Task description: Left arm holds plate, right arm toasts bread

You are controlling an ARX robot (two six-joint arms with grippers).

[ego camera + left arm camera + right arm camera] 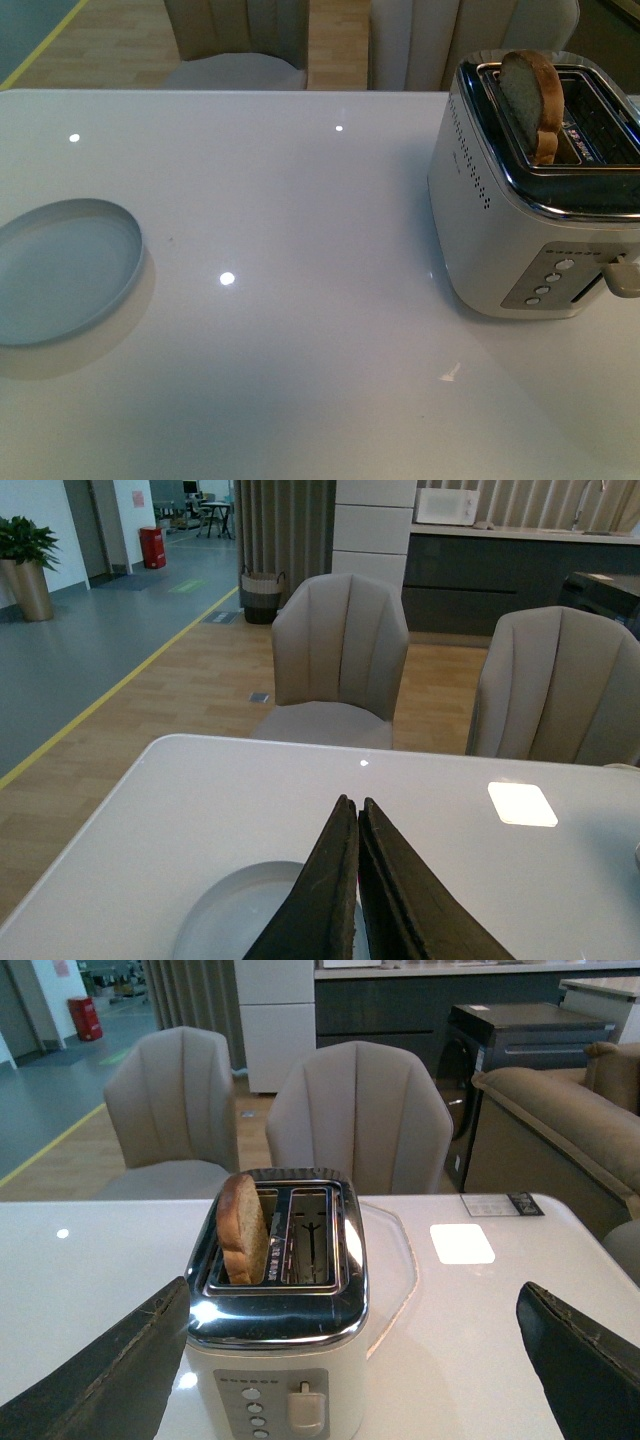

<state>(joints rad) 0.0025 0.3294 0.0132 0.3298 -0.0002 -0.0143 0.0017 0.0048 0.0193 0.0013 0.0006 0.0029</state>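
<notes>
Pressing my left gripper (357,815) together, I see its two dark fingers (325,900) meeting tip to tip with only a hairline seam between them and nothing caught there. Just under and behind those tips lies the plate (235,915), pale and round, partly hidden by my fingers; I cannot tell whether I touch it. My right gripper (355,1360) stands wide apart, one dark finger (110,1370) at one side of its view and the other at the far side, holding nothing. Between them, a little beyond, sits the toaster (280,1330).

In the front view neither of my arms shows. From the middle of the table (300,200), the plate (60,270) lies out at about nine o'clock, flat on the white top, cut off by the picture's edge, and bare. The toaster (500,230) stands at about three o'clock, well apart from the plate, cream-bodied with a shiny metal top and two slots. The bread (530,100) stands upright in the slot nearer the plate, its upper half with the brown crust sticking out above the rim. The other slot holds nothing I can see. A row of round buttons (548,280) and a lever (625,275) sit on the toaster's near end.

Beyond the table, at twelve o'clock, two pale upholstered chairs (340,650) face it on a wooden floor.
</notes>
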